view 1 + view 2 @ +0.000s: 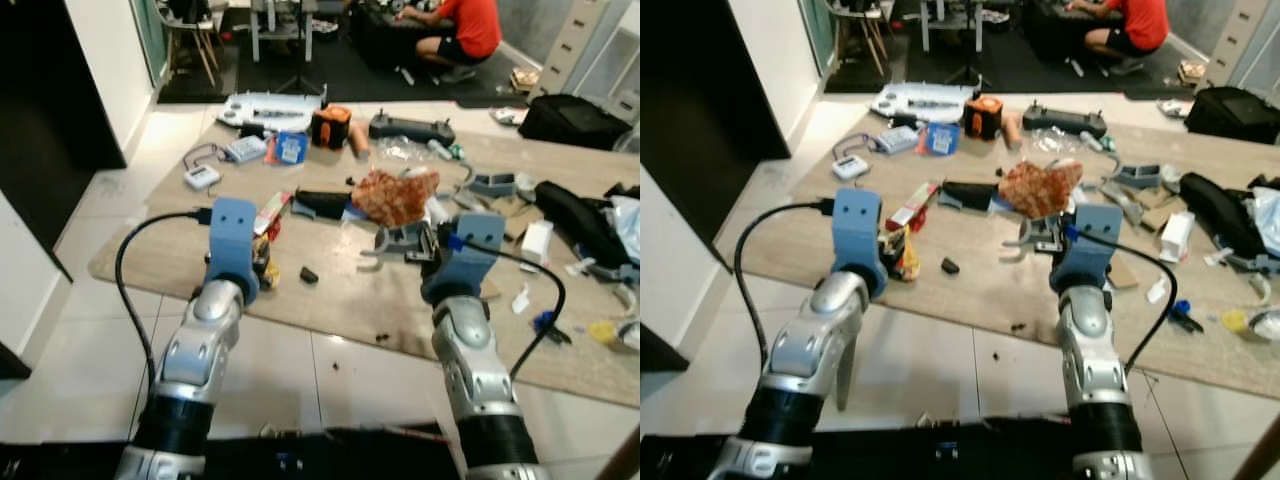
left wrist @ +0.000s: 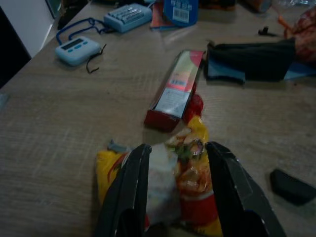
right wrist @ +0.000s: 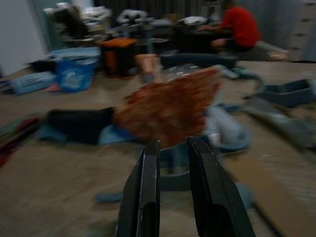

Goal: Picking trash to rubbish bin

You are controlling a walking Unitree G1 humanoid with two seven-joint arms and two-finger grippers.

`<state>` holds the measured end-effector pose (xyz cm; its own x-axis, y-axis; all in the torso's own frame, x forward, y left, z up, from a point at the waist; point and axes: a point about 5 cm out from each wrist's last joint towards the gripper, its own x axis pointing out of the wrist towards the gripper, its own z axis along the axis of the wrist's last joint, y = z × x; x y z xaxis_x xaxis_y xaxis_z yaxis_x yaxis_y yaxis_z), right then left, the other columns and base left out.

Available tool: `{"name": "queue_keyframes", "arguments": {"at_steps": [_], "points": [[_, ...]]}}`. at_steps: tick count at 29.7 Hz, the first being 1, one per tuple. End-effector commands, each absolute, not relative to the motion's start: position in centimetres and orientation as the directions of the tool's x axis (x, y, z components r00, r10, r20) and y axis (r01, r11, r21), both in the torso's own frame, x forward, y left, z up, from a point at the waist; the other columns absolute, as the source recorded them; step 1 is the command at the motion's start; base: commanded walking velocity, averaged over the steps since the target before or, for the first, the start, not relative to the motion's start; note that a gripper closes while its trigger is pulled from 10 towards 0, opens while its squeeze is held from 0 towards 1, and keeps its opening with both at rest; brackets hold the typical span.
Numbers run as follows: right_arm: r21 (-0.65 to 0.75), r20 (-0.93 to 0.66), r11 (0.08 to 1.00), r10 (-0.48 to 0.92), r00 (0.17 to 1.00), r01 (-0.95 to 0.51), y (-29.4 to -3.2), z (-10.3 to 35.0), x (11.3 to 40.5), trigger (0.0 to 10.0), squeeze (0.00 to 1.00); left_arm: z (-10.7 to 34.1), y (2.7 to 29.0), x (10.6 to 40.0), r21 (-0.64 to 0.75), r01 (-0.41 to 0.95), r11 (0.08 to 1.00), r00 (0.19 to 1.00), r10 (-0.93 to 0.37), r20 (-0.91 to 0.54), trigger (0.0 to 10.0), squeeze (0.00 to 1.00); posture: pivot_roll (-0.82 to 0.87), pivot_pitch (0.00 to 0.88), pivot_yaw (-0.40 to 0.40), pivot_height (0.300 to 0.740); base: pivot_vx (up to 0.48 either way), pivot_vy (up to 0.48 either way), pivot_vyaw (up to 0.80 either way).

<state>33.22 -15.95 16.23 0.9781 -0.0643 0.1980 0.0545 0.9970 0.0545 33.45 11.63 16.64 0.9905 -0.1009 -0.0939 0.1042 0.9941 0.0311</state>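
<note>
Left claw [image 2: 175, 190] above one yellow snack packet [image 2: 168, 182], right claw [image 3: 173, 190] narrow, one red box [image 2: 175, 89] nearby

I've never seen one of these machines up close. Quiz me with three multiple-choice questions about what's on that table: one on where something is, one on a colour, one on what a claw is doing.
1. Where does the long red box lie?
A. just beyond the yellow snack packet
B. on the white tiles
C. on the black bag

2. What colour is the seated person's top?
A. green
B. red
C. white

3. What is the left gripper doing?
A. resting on the table
B. its jaws are above the yellow snack packet
C. holding the blue timer

Answers:
1. A: the left wrist view shows the box right past the yellow snack packet on the table.
2. B: the person at the back wears red.
3. B: the black fingers are above the packet.
</note>
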Motion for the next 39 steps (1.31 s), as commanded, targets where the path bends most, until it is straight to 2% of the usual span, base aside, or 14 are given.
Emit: {"name": "queue_keyframes", "arguments": {"at_steps": [1, 5, 6, 14, 24, 28, 34, 39], "points": [[0.057, 0.18, 0.997, -0.065, 0.981, 0.056, -16.1, 15.9, 33.2, 10.0, 0.0, 16.0, 11.7, 33.4, 0.099, 0.107, 0.989, 0.988, -0.094, -0.123, 10.0, 0.0, 0.07, 0.071, 0.016, 0.74, 0.0, -0.48, 0.0], [0.056, 0.178, 0.997, -0.064, 0.982, 0.054, -16.1, 15.9, 33.2, 10.0, 0.0, 15.7, 11.8, 33.4, 0.087, 0.095, 0.992, 0.987, -0.082, -0.139, 10.0, 0.0, 0.07, 0.071, 0.016, 0.74, 0.0, -0.48, 0.0], [0.054, 0.176, 0.997, -0.062, 0.982, 0.053, -16.1, 15.9, 33.2, 10.0, 0.0, 15.5, 11.8, 33.4, 0.051, 0.091, 0.994, 0.986, -0.083, -0.148, 10.0, 0.0, 0.07, 0.071, 0.016, 0.74, 0.0, 0.0, 0.0], [0.045, 0.181, 0.998, -0.047, 0.982, 0.04, -16.0, 16.0, 33.3, 10.0, 0.0, 15.2, 11.6, 33.2, 0.075, 0.103, 0.992, 0.984, -0.091, -0.151, 10.0, 0.0, 0.07, 0.069, 0.016, 0.74, 0.0, 0.0, 0.0], [0.016, 0.141, 0.997, -0.073, 0.987, 0.072, -17.1, 15.8, 33.9, 10.0, 0.0, 15.3, 11.7, 33.4, 0.069, 0.098, 0.993, 0.985, -0.087, -0.151, 10.0, 0.0, 0.07, 0.063, 0.02, 0.74, 0.0, 0.0, 0.0], [-0.055, 0.061, 0.997, -0.045, 0.997, 0.048, -17.5, 15.2, 34.8, 10.0, 0.0, 15.5, 12.1, 33.6, 0.062, 0.093, 0.994, 0.985, -0.083, -0.151, 10.0, 0.0, 0.07, 0.07, 0.022, 0.74, 0.0, 0.0, 0.0], [-0.1, 0.052, 0.995, -0.002, 0.999, 0.007, -17.4, 16.2, 36.0, 10.0, 0.0, 15.0, 12.4, 33.6, 0.049, 0.093, 0.994, 0.977, -0.082, -0.195, 10.0, 0.0, 0.07, 0.07, 0.022, 0.74, 0.0, 0.24, 0.0], [-0.123, 0.065, 0.992, 0.018, 0.998, -0.01, -17.4, 17.1, 36.8, 10.0, 0.0, 15.4, 11.9, 33.6, 0.037, 0.128, 0.991, 0.98, -0.12, -0.162, 10.0, 0.0, 0.07, 0.07, 0.022, 0.74, 0.0, 0.096, 0.0]]}}
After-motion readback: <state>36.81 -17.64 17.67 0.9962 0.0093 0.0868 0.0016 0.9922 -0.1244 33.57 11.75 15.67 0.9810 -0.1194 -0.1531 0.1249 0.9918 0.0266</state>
